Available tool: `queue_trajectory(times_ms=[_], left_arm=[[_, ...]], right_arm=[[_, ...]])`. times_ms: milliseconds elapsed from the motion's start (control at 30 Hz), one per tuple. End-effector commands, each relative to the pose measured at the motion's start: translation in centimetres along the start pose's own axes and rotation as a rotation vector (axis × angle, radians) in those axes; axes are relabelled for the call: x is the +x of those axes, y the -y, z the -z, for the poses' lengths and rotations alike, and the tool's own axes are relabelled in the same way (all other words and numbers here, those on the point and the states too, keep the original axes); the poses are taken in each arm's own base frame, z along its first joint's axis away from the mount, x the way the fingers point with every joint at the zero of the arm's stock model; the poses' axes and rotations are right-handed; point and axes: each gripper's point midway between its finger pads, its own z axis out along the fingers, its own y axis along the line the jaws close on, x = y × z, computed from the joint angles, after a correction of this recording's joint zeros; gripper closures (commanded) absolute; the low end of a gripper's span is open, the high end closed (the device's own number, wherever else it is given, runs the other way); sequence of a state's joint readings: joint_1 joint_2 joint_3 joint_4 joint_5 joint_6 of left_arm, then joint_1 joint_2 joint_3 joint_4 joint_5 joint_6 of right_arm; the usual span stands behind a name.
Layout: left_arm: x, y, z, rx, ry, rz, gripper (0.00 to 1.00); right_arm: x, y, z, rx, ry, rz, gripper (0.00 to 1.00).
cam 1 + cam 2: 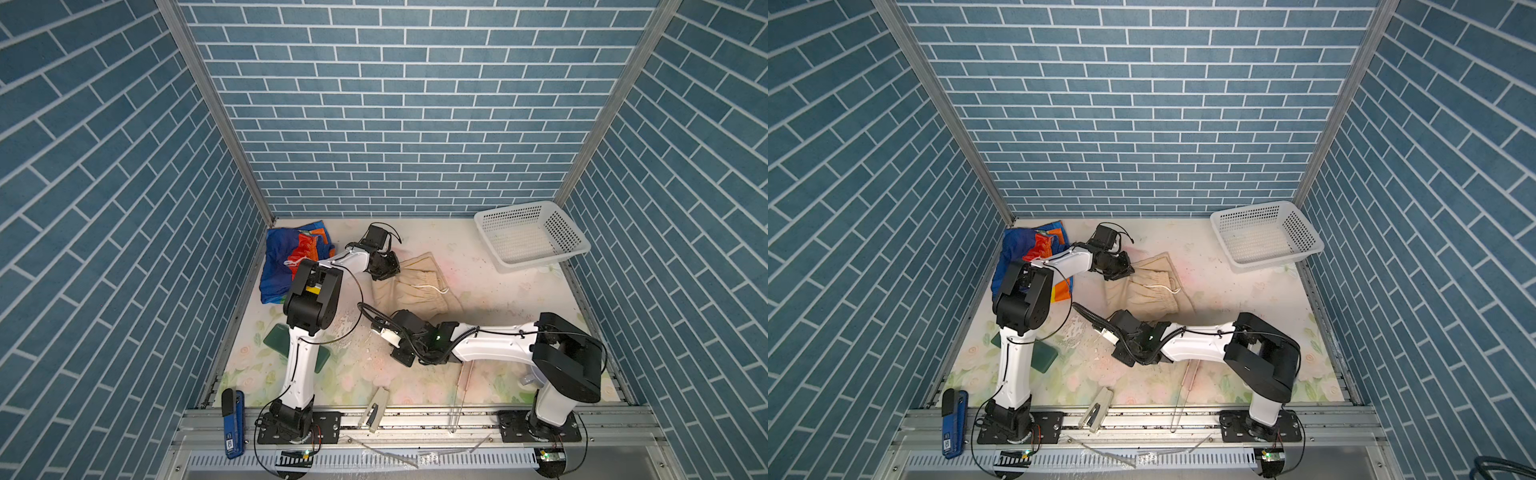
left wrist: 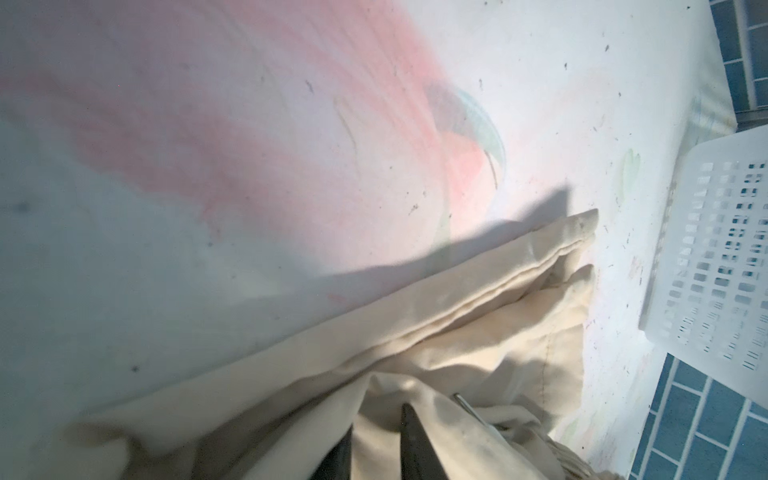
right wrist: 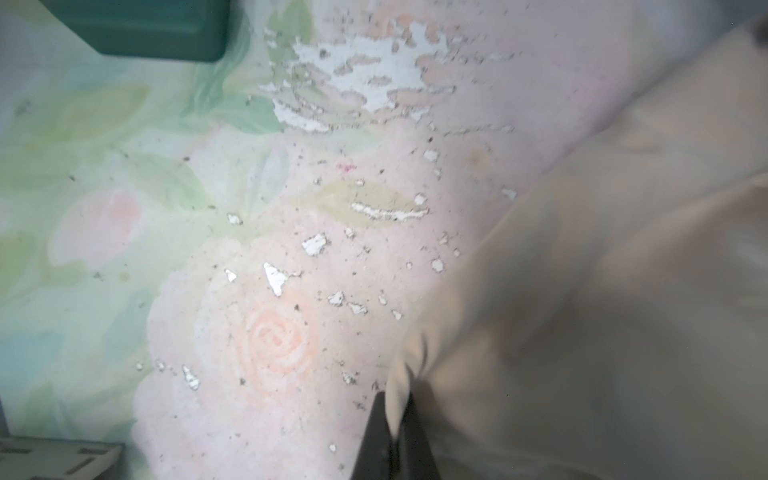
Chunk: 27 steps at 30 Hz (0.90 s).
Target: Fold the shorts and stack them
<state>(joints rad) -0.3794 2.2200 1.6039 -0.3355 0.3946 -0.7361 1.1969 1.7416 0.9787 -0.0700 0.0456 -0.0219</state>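
Where the tabletop (image 1: 498, 303) met the left wall, rainbow-striped shorts (image 1: 286, 257) lay bunched in the far corner. Left tool (image 2: 378, 453): part open at the far-left edge of the beige shorts (image 1: 415, 286), which lay crumpled mid-tabletop. Right tool (image 3: 395, 440): clamped on their near edge. Bare floral surface, worn and flaking, stood open rightward to a white basket (image 1: 536, 237) in the far right corner. Blue brick-pattern walls (image 1: 395, 124) enclosed three sides.

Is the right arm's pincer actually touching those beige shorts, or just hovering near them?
Touching. The right wrist view shows the right gripper with its fingers shut on an edge of the beige shorts.
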Motion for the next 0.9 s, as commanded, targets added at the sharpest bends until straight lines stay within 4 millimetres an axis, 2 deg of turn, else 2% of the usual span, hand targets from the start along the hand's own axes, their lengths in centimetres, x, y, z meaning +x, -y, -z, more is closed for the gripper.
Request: queue_trajectory(times_ms=[0,167,267,333,433,500,600,700,867], left_arm=[[1.3,-3.3,-1.5,-0.101,-0.041,0.014,0.78],[0.9,-1.3,0.8,-0.057,-0.021,-0.002,0.74],[0.4,1.1,3.1,0.018,-0.012,-0.006,0.59],[-0.2,3.1,5.3,0.084,0.005,-0.009,0.46],[-1.2,5.0,9.2,0.134,0.057,-0.022,0.36],[-1.8,5.5,11.9,0.153,0.104,-0.031,0.33],[-2.0,4.3,15.3,0.155,0.16,-0.016,0.31],[-0.9,1.1,17.2,0.105,0.191,0.016,0.31],[3.7,-4.5,17.1,-0.022,0.156,0.026,0.46]], right_arm=[[1.8,-3.6,-0.3,-0.148,-0.076,-0.009,0.95],[0.1,-3.0,1.3,-0.125,-0.017,-0.004,0.84],[-1.5,-2.4,3.4,-0.102,0.066,-0.012,0.71],[-2.6,-1.9,4.9,-0.089,0.116,-0.017,0.63],[-3.7,-1.2,6.7,-0.057,0.171,-0.026,0.54],[-4.1,-1.0,7.1,-0.043,0.202,-0.032,0.49],[-4.0,-0.6,6.5,-0.021,0.185,-0.036,0.46],[-3.4,-0.6,5.2,-0.017,0.147,-0.051,0.46],[-3.1,0.8,2.7,0.074,0.054,-0.078,0.46]])
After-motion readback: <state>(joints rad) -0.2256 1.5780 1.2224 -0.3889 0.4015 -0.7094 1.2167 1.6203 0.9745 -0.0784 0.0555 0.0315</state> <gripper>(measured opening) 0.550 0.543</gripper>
